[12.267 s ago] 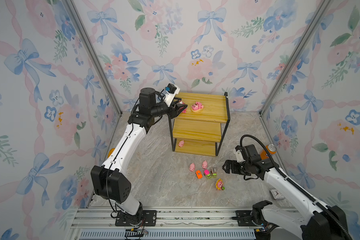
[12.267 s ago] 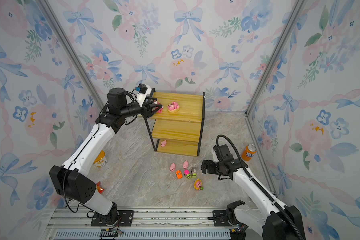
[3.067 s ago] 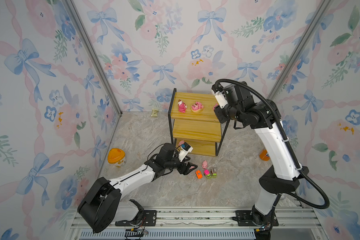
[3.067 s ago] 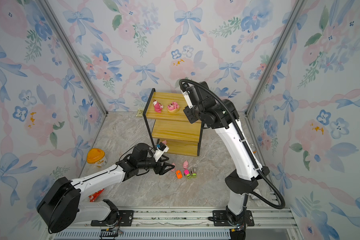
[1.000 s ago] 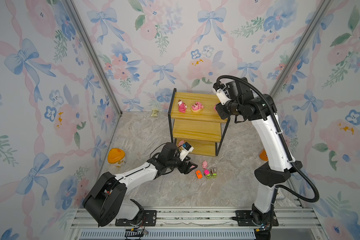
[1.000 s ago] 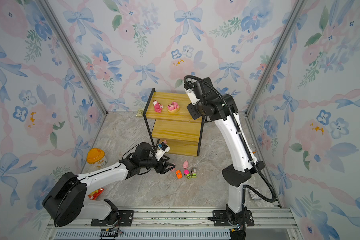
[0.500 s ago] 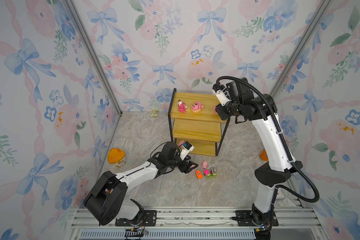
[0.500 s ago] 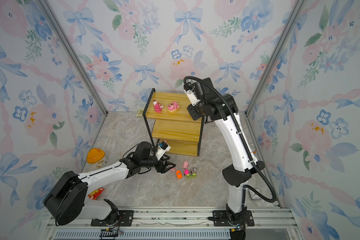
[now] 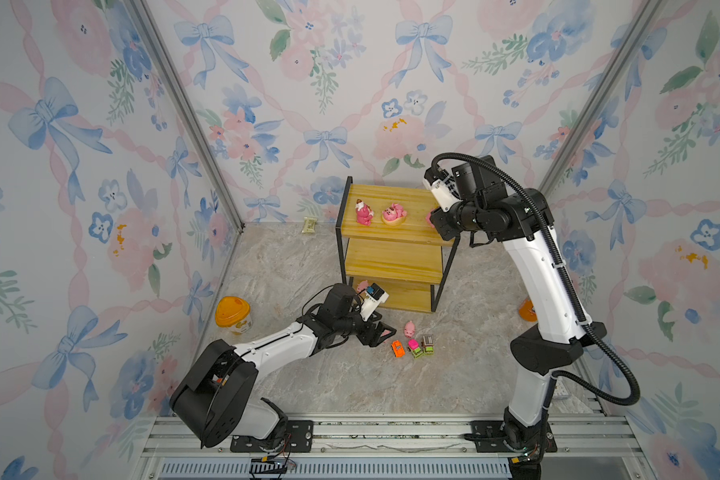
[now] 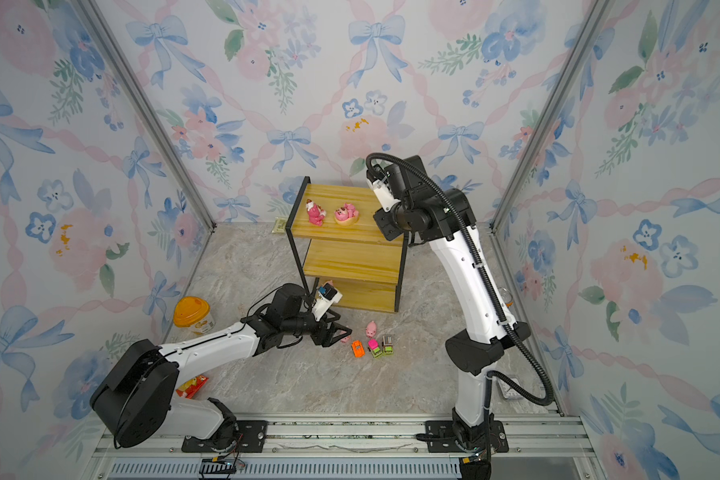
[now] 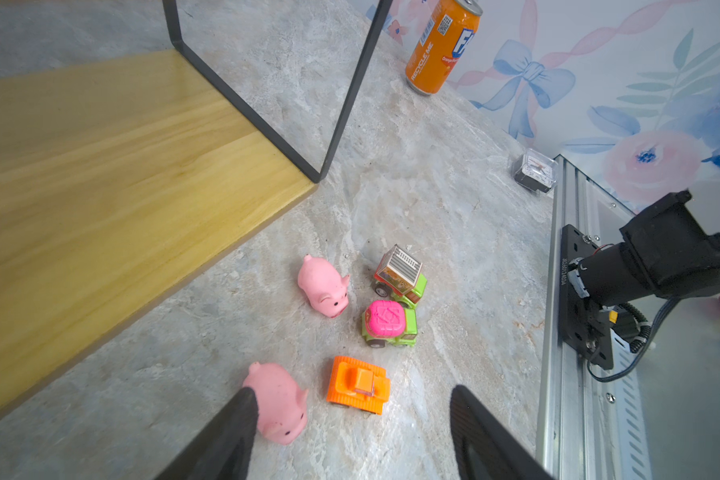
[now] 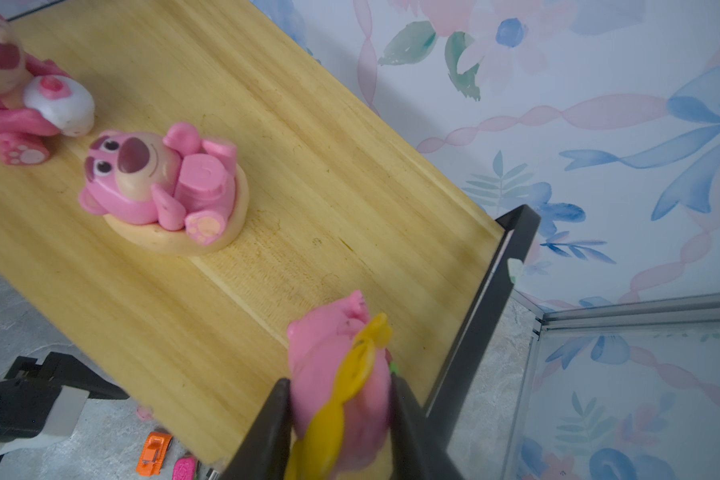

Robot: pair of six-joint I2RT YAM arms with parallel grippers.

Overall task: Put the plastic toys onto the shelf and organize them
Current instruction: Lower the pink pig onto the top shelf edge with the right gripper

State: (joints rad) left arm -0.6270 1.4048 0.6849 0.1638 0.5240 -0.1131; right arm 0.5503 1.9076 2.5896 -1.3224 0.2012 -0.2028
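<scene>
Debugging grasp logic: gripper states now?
Left gripper: open, empty, beside pale pink plastic pig.
Right gripper: shut on dark pink plastic bear figurine with yellow part.

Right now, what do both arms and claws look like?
Left arm and right arm match: white link shells, black joint housings. A black corrugated hose loops off the right arm. Each wrist carries a white camera housing. Left claw and right claw: two plain matte black tapered fingers each.
</scene>
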